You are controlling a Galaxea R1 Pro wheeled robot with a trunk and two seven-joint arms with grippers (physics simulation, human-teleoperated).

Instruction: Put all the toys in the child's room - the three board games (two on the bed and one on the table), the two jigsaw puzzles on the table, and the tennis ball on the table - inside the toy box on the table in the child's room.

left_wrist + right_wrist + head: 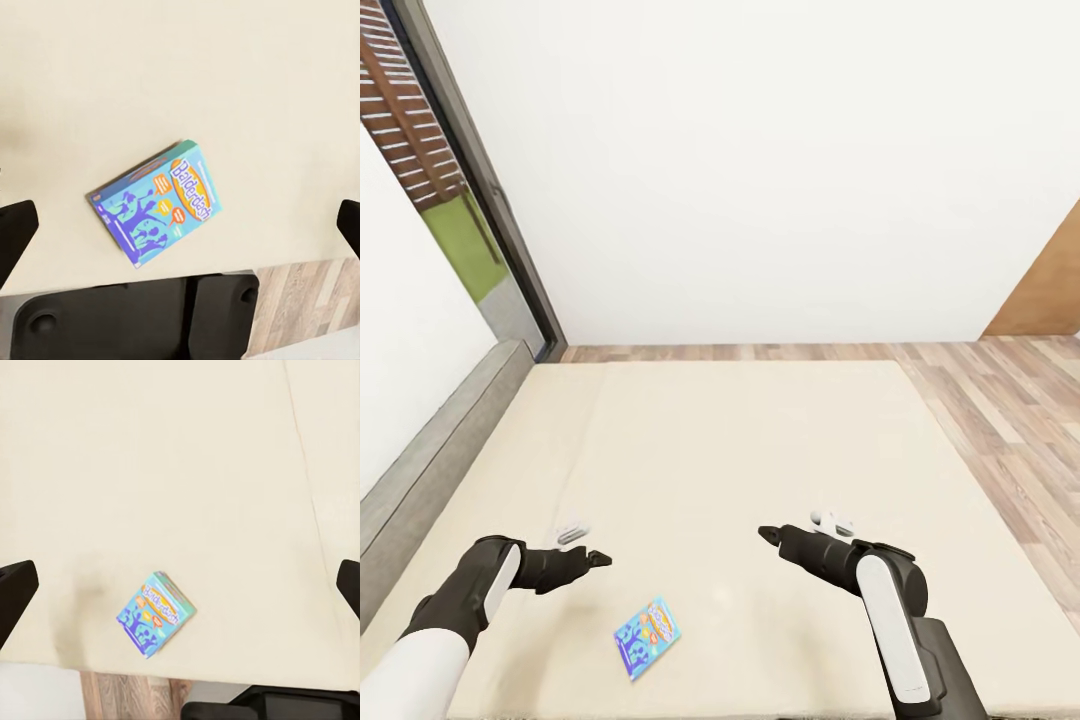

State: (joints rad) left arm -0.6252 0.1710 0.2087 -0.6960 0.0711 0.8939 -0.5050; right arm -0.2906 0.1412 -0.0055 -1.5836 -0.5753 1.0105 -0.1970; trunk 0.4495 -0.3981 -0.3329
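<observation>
Head view: we look down over the bed (760, 440), its beige mattress reaching from our near edge to the wood-plank floor (1000, 400) at the far and right sides, with a grey frame along the left and a white wall beyond. A dark-framed window (460, 200) stands at the far left. The small blue board game (648, 636) lies flat on the mattress near us, between our two arms and a little nearer than both. Our left pincer (585, 545) hovers above the mattress, left of and just beyond the game; our right pincer (800, 530) hangs further right, well apart from it. In both wrist views the black fingertips sit at opposite picture edges, so both pincers are released, grasping nothing. The left wrist view shows the game's blue cover with purple figures and white lettering on an orange oval.
</observation>
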